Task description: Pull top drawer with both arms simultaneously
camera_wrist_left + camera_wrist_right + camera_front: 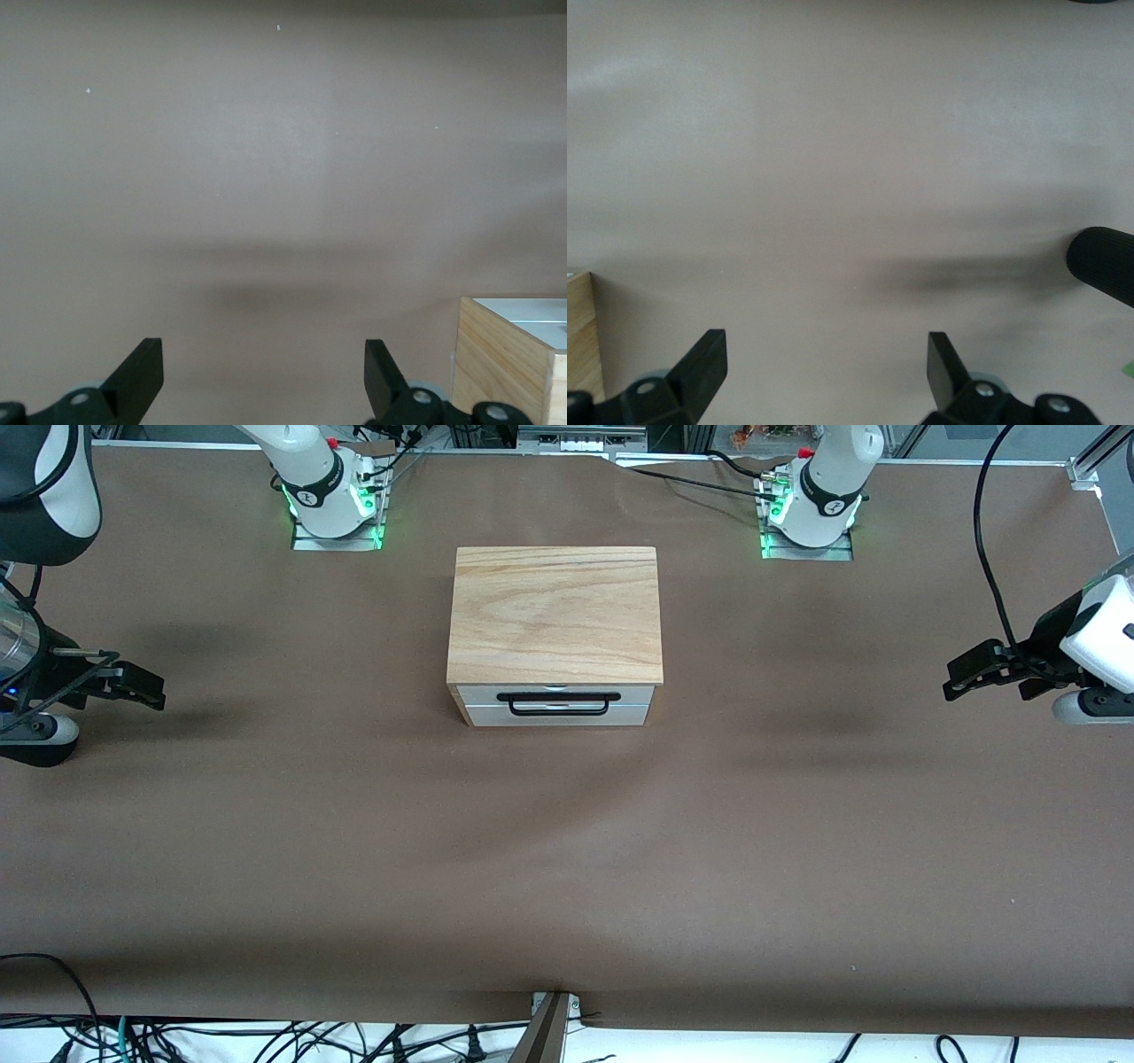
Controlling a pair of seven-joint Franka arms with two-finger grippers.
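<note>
1. One cabinet (555,615) stands on the brown table (567,850), midway between the two arm bases and a little nearer to the front camera than they are. Its pale wood-grain top board faces up.
2. One top drawer (556,695) shows in the cabinet's front, which faces the front camera. Its white-grey panel lies flush with the front, so the drawer is closed.
3. One wide black bar handle (558,704) runs across that panel. Nothing touches it.
4. A second panel line shows just under the drawer, at the cabinet's foot; whether it is another drawer cannot be told.
5. Two arms are in view, each with one black gripper.
6. The left gripper (966,671) hangs over the bare table at the left arm's end, well apart from the cabinet. Its jaws stand wide and hold nothing; in the left wrist view the two fingertips (142,372) frame bare brown table, with one corner of the cabinet (505,359) showing.
7. The right gripper (142,685) hangs over the table at the right arm's end, also well apart from the cabinet. Its jaws are wide and empty too; the right wrist view shows both fingertips (704,359) spread over the table and a sliver of the cabinet (580,332).
</note>
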